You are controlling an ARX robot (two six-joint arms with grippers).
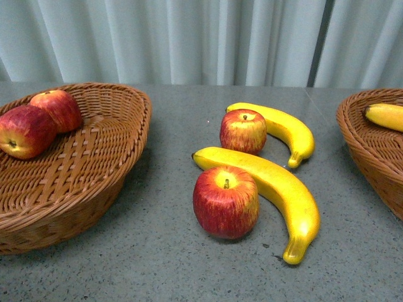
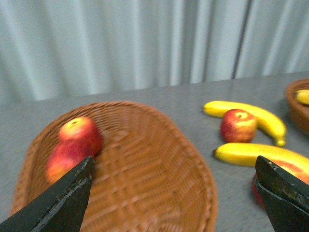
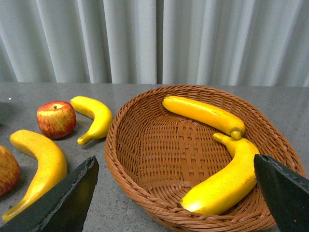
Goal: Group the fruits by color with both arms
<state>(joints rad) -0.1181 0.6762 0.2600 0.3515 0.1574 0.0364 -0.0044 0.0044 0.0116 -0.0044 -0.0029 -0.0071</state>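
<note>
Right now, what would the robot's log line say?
left basket: two apples | right basket: two bananas | table: two loose apples, two loose bananas | left hand: open | right hand: open

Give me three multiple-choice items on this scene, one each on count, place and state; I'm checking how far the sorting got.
1. Bananas in the right basket: A one; B two; C three.
2. The sorted apples lie in: A the left basket; B the right basket; C a gripper.
3. The right gripper is: A open and empty; B shut on a banana; C shut on an apple.
Answers: 1 B, the right wrist view shows two inside; 2 A, both rest in it in the front view; 3 A, its fingers stand wide apart, holding nothing.
</note>
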